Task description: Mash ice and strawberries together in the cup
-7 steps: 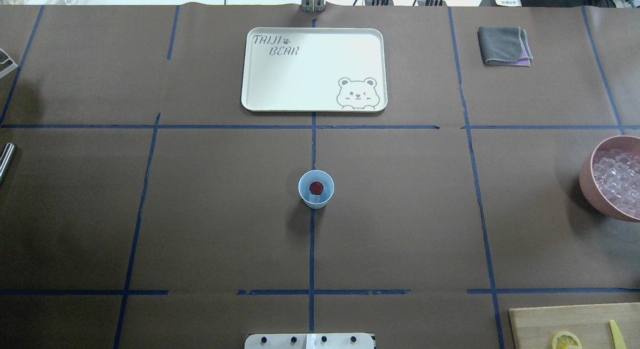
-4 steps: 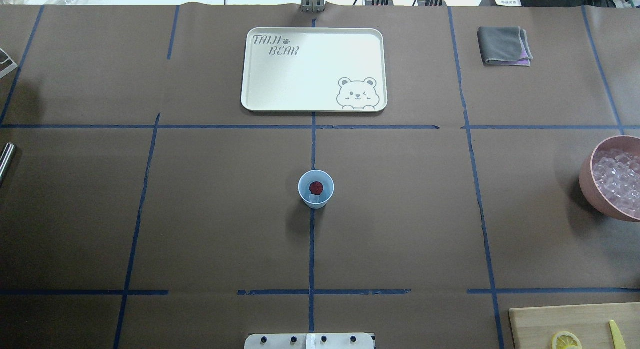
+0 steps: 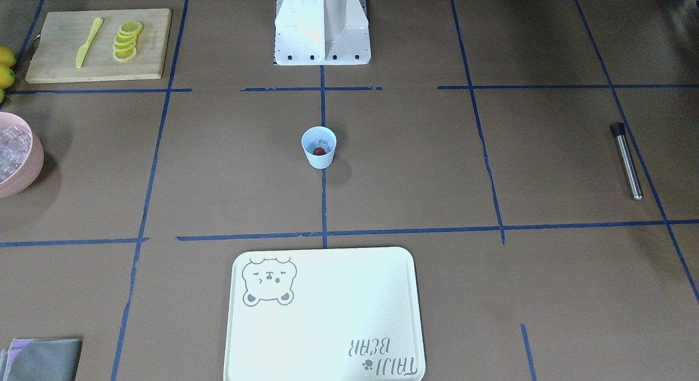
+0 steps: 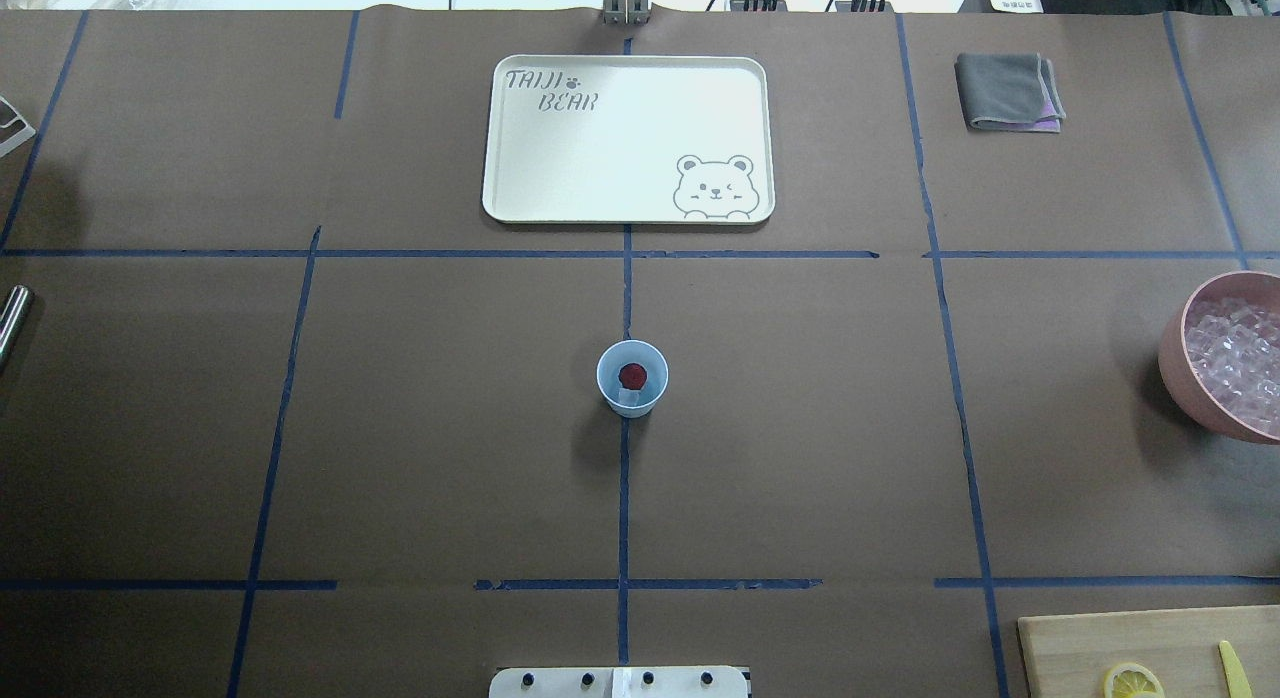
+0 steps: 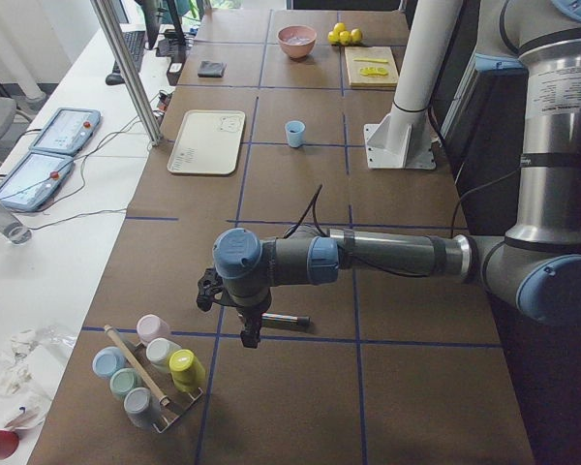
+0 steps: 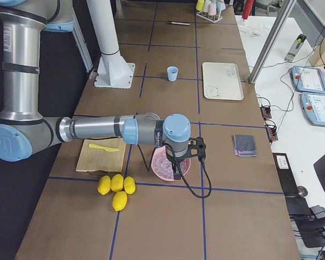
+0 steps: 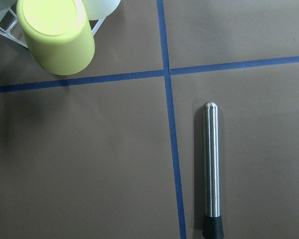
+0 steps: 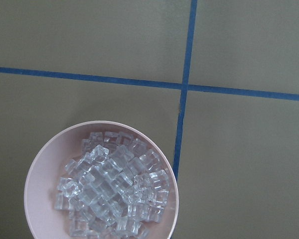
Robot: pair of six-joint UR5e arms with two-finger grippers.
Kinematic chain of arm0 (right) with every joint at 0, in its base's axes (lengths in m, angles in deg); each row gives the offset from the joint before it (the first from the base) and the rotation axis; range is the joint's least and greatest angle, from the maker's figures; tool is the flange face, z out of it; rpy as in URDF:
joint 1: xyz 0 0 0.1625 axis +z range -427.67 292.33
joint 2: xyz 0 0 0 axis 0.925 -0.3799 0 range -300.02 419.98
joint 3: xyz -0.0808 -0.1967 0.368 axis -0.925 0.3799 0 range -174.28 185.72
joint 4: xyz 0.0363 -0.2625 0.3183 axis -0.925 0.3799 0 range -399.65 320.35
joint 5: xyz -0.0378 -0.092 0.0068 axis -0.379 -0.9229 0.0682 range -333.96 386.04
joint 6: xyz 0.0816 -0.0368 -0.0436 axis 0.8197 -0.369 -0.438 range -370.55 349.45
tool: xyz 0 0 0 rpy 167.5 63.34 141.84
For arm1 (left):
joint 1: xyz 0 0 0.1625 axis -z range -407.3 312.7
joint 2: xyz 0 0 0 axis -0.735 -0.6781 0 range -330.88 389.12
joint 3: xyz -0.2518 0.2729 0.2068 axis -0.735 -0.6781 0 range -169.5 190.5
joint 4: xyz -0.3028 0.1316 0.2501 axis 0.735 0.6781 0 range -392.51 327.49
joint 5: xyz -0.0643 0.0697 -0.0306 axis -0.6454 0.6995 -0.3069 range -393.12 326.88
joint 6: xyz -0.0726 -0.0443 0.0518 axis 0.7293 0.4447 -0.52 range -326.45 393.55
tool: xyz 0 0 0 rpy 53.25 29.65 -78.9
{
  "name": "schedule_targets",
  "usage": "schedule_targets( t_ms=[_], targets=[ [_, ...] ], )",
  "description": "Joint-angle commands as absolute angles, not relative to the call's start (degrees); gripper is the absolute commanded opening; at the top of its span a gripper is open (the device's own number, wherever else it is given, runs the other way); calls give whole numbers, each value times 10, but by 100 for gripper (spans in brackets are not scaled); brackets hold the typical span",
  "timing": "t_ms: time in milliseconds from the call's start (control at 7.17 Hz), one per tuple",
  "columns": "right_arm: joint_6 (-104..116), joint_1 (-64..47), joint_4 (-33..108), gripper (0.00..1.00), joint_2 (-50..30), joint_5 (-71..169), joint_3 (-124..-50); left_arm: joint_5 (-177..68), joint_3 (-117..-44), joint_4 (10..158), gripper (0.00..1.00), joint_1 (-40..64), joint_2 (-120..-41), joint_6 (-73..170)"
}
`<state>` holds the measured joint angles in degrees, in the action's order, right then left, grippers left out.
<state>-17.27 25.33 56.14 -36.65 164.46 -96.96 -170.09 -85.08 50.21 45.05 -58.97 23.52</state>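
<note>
Cup [image 4: 632, 378] holds strawberry [image 4: 631, 375], ice cube [image 4: 630, 401] at its 6 o'clock. Unbraced, it may tip if we press steel muddler [image 7: 211, 169] off-centre. Left gripper [image 5: 249, 334], right gripper [image 6: 176, 172]: we cannot tell their opening.

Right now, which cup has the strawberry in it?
The pale-blue cup standing alone in the middle of the table: the red strawberry shows inside it. The pastel cups are bunched together far off, no berry showing.

Small pale-blue cup [image 4: 607, 378] upright at centre of table [image 4: 800, 428], red strawberry [image 4: 631, 375] and clear ice cube [image 3: 322, 144] inside
</note>
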Motion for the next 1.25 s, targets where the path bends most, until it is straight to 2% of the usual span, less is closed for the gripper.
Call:
schedule_targets(
  t_ms=[0,1115],
  targets=[
    [-173,256,561,99,-370,1646,-947,-1701,-850,503,100,452,-592,236],
    [-171,256,561,99,-357,1644,-943,-1701,-849,508,100,452,-593,236]
  ],
)
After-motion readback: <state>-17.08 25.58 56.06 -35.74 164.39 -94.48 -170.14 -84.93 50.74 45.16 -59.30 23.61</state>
